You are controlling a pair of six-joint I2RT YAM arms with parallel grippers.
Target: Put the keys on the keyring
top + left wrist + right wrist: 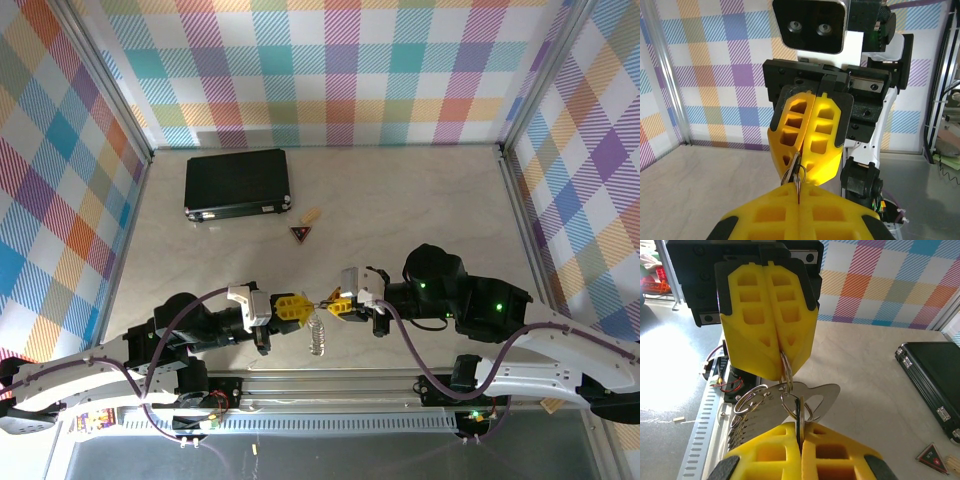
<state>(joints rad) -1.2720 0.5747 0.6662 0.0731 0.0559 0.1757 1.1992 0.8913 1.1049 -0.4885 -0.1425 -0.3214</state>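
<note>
My two grippers meet tip to tip above the near middle of the table. The left gripper (pixel 300 306) (pixel 799 192) is shut on a thin split ring (pixel 786 367) that passes through the top of the keys. The keys (pixel 318 338) (pixel 767 410), a pale silver toothed bunch, hang below and between the fingertips. My right gripper (pixel 333 304) (pixel 800 427) is shut on the keyring (pixel 798 412), pinching its dark tag edge-on, with its small ring looped at the keys' head. In the left wrist view thin ring wires (pixel 798 181) run between both pairs of fingertips.
A black case (pixel 237 183) (pixel 935 385) lies at the back left. The dark-red triangular trinket (pixel 301 233) (pixel 932 458) with its tan piece (pixel 312 214) lies on the table beyond the grippers. Chequered walls enclose the table. A metal rail (pixel 330 405) runs along the near edge.
</note>
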